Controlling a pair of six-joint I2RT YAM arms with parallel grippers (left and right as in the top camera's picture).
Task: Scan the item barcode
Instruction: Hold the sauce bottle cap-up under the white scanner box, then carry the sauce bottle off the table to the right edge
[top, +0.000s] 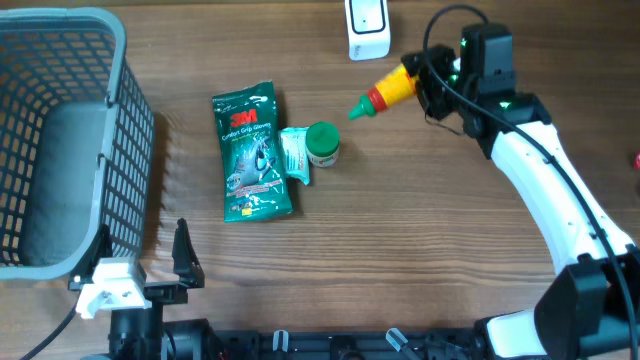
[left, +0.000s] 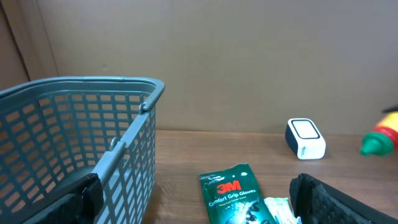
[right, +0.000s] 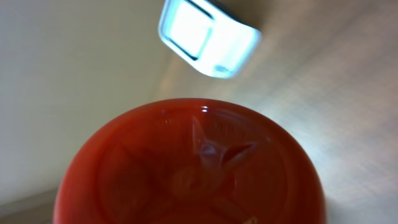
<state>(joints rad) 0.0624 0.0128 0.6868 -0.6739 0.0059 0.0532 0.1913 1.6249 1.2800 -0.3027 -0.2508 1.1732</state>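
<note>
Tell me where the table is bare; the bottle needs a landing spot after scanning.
Bare wood lies between the basket and the glove pack, along the near edge, and between the green-capped tub and the right arm. Crowded: a small packet lies between pack and tub; the bottle hangs by the scanner.

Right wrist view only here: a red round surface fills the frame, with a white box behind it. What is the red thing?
Observer: It is the bottom end of a yellow and red bottle with a green cap, held sideways in the right gripper.
Operator: Where does the cap point?
Observer: Roughly toward a green glove pack lying flat on the table, well apart from the cap.
</note>
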